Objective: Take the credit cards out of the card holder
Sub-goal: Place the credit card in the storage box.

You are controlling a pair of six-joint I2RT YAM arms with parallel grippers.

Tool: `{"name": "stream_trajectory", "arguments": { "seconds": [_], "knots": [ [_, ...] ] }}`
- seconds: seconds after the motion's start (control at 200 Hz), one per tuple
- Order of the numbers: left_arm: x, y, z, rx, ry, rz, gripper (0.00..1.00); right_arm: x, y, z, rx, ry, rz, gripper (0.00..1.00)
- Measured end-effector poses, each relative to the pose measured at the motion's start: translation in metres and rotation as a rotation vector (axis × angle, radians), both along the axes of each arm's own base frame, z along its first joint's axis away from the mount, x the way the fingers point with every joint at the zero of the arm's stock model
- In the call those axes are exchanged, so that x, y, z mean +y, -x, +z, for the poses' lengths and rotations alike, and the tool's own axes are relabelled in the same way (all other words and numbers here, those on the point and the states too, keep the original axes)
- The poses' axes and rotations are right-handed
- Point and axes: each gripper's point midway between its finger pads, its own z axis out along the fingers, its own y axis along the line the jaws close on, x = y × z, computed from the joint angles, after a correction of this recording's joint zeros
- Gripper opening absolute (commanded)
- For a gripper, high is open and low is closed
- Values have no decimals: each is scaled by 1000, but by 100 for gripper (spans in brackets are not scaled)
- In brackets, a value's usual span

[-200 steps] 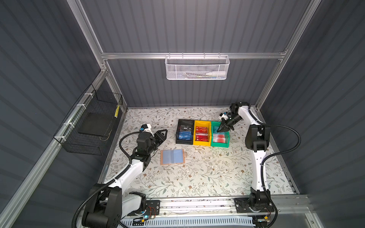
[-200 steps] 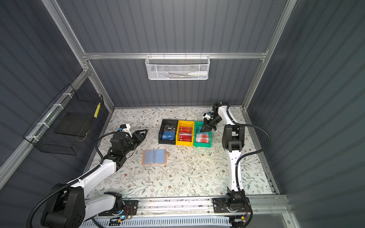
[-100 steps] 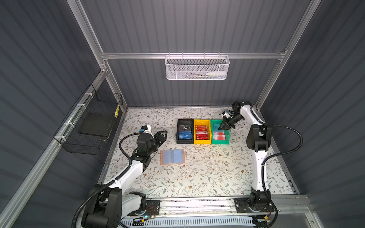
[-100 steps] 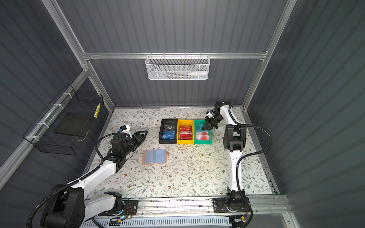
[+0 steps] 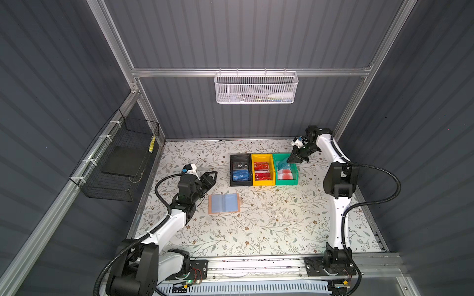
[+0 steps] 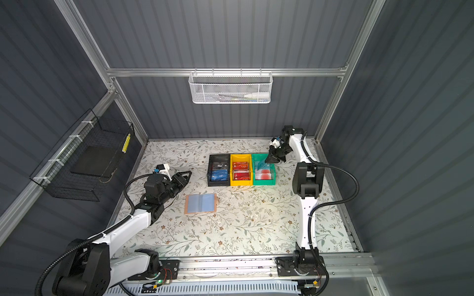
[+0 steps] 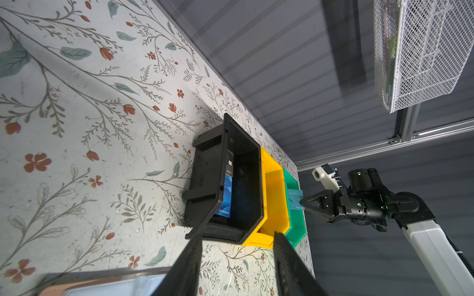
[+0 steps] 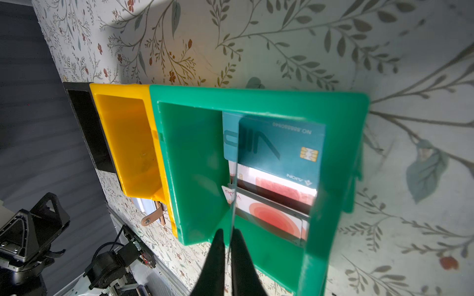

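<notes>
The tan card holder (image 5: pixel 224 203) (image 6: pixel 200 203) lies open and flat on the table, bluish sleeves up. Its edge shows in the left wrist view (image 7: pixel 102 287). My right gripper (image 5: pixel 289 160) (image 6: pixel 267 160) (image 8: pixel 228 233) hangs over the back of the green bin (image 5: pixel 286 182), shut on the edge of a thin teal credit card (image 7: pixel 296 200). That card is edge-on in the right wrist view. Another teal VIP card (image 8: pixel 274 143) leans inside the bin above white-and-red cards (image 8: pixel 269 217). My left gripper (image 5: pixel 215 174) (image 7: pixel 237 235) is open and empty, just behind the holder's left end.
A black bin (image 5: pixel 240 183) with black and blue cards and a yellow bin (image 5: pixel 263 182) with red cards stand side by side left of the green bin. A white mesh basket (image 5: pixel 256 88) hangs on the back wall. A black wire basket (image 5: pixel 120 159) hangs on the left wall.
My right gripper has shifted slightly towards the back over the green bin, still with the teal card. The left arm and the card holder have not moved.
</notes>
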Motion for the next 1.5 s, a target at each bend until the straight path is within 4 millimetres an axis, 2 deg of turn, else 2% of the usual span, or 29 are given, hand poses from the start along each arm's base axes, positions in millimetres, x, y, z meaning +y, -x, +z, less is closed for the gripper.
{"name": "stream_trajectory", "arguments": {
  "seconds": [0.295, 0.58, 0.84, 1.041, 1.366, 1.416, 1.501],
  "knots": [
    [0, 0, 3, -11, 3, 0, 47, -3, -2, -2, -6, 22, -7, 15],
    [2, 1, 2, -14, 5, 8, 47, -4, -10, -4, -22, 26, -35, 9],
    [3, 2, 7, -27, 9, 14, 48, -3, -8, -24, 17, 18, -69, 6],
    [4, 4, 10, -37, 10, 20, 48, -3, -11, -34, 23, 8, -100, 7],
    [6, 5, 5, -25, 5, 27, 48, -9, -20, -18, -43, 37, -139, 16],
    [6, 5, 6, -26, 4, 27, 48, -11, -20, -14, -56, 52, -143, 21],
    [6, 5, 6, -25, 5, 27, 48, -14, -21, -9, -76, 71, -141, 21]
  ]
}}
